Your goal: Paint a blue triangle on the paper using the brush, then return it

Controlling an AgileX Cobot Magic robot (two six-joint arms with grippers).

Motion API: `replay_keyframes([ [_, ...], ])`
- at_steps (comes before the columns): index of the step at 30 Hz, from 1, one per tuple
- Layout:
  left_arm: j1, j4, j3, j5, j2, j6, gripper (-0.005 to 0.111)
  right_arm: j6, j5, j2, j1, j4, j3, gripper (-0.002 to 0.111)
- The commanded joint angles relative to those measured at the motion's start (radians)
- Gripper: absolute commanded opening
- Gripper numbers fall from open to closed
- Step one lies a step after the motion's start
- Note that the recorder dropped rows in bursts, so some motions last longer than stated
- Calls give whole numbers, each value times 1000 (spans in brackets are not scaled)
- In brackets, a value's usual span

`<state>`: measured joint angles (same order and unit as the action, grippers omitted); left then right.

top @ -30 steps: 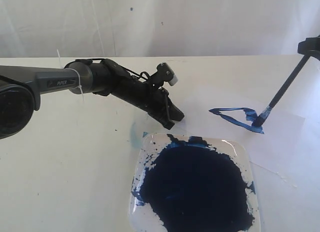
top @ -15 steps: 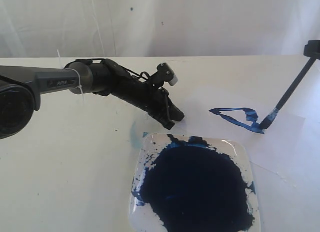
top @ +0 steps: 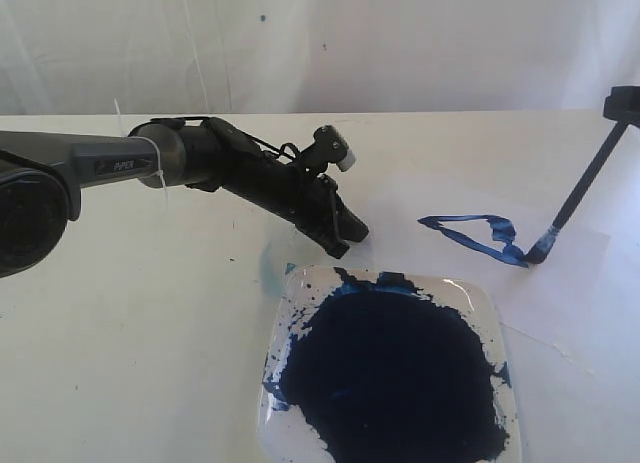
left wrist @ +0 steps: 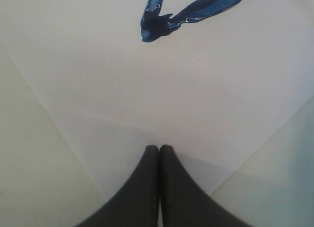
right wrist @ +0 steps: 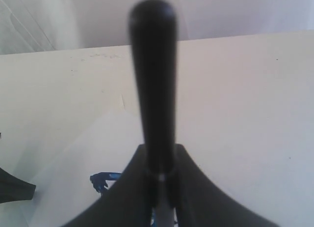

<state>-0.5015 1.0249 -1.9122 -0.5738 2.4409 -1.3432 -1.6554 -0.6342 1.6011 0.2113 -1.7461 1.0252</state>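
Paper (left wrist: 171, 89) lies on white table (top: 130, 363); backdrop (top: 400, 43) seemingly cloth.

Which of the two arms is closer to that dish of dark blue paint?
Left. The left gripper sits just beyond the far rim of the dish; the right gripper is up at the far right, holding the brush, well away.

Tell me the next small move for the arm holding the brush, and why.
Probably lift the brush straight up off the paper. The blue triangle outline looks closed, and the bristles sit at its right-hand corner in the exterior view, so any drag would likely smear it. The right fingers grip the handle, so a small rise seems safe.
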Motion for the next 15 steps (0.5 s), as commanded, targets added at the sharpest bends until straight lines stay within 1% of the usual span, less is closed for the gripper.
replay_keyframes([
  [1, -3, 6, -3, -31, -4, -7, 0, 22, -1, 29, -1, 9, 0, 0],
  [4, -3, 6, -3, -31, -4, -7, 0, 43, -14, 50, -1, 33, 0, 0],
  [8, -3, 6, -3, -31, -4, -7, 0, 137, -16, 55, -1, 116, 0, 0],
  [15, -3, 6, -3, -31, -4, -7, 0, 217, -20, 77, -1, 220, 1, 0],
])
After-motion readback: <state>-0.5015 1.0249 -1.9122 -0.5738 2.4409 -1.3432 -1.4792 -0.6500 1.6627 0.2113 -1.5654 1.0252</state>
